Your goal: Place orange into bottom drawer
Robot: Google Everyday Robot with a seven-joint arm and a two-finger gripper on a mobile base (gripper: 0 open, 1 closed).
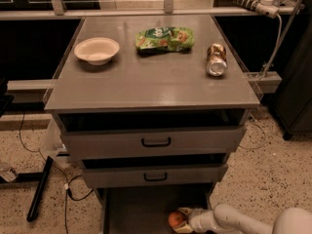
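Note:
The orange point(176, 220) is a small round fruit low in the right part of the bottom drawer point(141, 211), which is pulled out at the foot of the cabinet and shows a flat grey floor. My gripper point(179, 220) comes in from the lower right on a white arm and is opening around the orange, its fingers on either side of the fruit. I cannot tell whether the orange touches the drawer floor.
Two grey drawer fronts with black handles point(156, 142) sit above the open drawer. On the cabinet top lie a white bowl point(96, 50), a green snack bag point(164, 38) and a metal can point(216, 60). Cables and a black stand leg point(39, 189) lie on the floor at left.

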